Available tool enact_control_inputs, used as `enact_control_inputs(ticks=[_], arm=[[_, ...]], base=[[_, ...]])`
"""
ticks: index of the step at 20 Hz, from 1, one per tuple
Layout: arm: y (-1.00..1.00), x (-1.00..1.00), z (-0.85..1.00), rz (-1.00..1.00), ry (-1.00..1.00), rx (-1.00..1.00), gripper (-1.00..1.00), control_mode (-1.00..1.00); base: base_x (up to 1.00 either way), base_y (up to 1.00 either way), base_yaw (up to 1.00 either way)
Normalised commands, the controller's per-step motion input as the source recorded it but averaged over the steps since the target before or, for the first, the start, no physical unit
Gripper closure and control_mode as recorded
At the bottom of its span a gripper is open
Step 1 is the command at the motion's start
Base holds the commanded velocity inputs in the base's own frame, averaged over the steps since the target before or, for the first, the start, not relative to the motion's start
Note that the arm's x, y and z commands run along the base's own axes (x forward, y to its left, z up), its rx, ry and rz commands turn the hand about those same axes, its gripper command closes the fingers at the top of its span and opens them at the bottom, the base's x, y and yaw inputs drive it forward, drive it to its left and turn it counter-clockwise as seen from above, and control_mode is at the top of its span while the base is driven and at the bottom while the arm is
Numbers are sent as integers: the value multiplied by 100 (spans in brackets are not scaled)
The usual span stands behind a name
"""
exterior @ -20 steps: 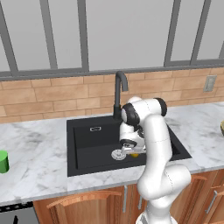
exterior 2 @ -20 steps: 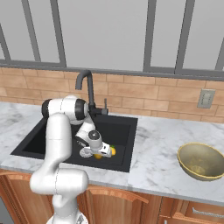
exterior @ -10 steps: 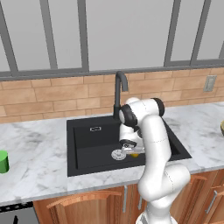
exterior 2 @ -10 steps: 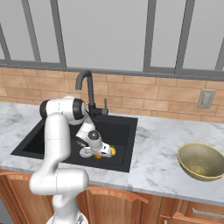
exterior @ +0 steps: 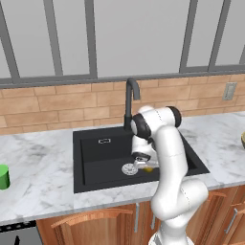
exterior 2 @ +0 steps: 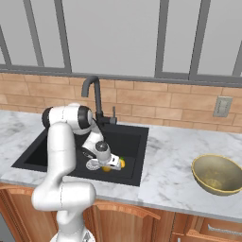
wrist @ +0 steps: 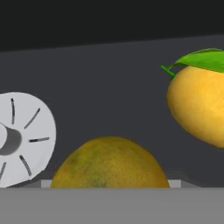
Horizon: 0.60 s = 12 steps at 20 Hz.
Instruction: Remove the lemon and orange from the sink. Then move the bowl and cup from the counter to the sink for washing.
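Black and rectangular, the sink (exterior: 100, 158) sits in the marble counter (exterior: 38, 162) below a brick backsplash, its tall curved faucet (exterior: 130, 95) rising at the back edge. The white arm bends down into the basin, and the gripper (exterior 2: 105, 165) is low over the sink floor beside the round silver drain (exterior: 128, 169). Its jaws appear spread wide, with the orange held between them, though the fingertips themselves are hard to make out. From the hand view, a duller, dark orange-yellow fruit, the orange (wrist: 109, 164), lies close at the bottom centre, right in the gripper, while the brighter lemon (wrist: 199, 105), carrying a green leaf on a short stem, lies further off to the right; the drain sits at the left edge. In the right base view both fruits show as a small yellow-orange cluster at the gripper on the basin floor. The green cup (exterior: 4, 177) stands on the counter well to the left of the sink. The golden-tan bowl (exterior 2: 218, 174) rests on the counter well to the right.
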Motion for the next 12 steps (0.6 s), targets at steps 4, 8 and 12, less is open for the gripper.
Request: enact_control_inputs(ticks=[4,8,12], arm=[[-11,-19,14,0,-14,0,100,-100],[-12,-18,21,0,-21,3,100,-100],[-10,-20,21,0,-21,4,100,-100]], base=[[0,0,0],[0,0,0],[0,0,0]])
